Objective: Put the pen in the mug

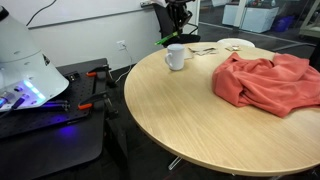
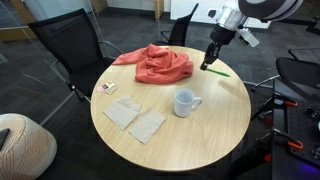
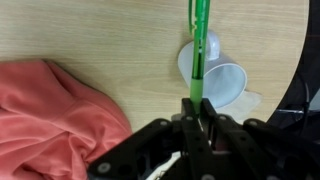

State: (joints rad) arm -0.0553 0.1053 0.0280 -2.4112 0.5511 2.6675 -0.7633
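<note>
My gripper [image 3: 197, 106] is shut on the bright green pen [image 3: 198, 50], which sticks out past the fingertips. In the wrist view the pen's far part lies over the white mug [image 3: 225, 85], which stands upright on the round wooden table [image 3: 110, 35] beneath. In both exterior views the gripper [image 1: 178, 32] [image 2: 207, 63] hangs above the table's far edge with the pen [image 1: 167, 41] [image 2: 216, 70] held slanted. The mug [image 1: 176, 57] [image 2: 185, 103] stands apart from the gripper, below it and nearer the table's middle.
A crumpled red cloth [image 2: 155, 64] [image 1: 265, 80] lies on the table beside the gripper. Two paper napkins [image 2: 135, 118] and a small card [image 2: 105, 88] lie on the table. Black chairs [image 2: 70, 45] stand around it.
</note>
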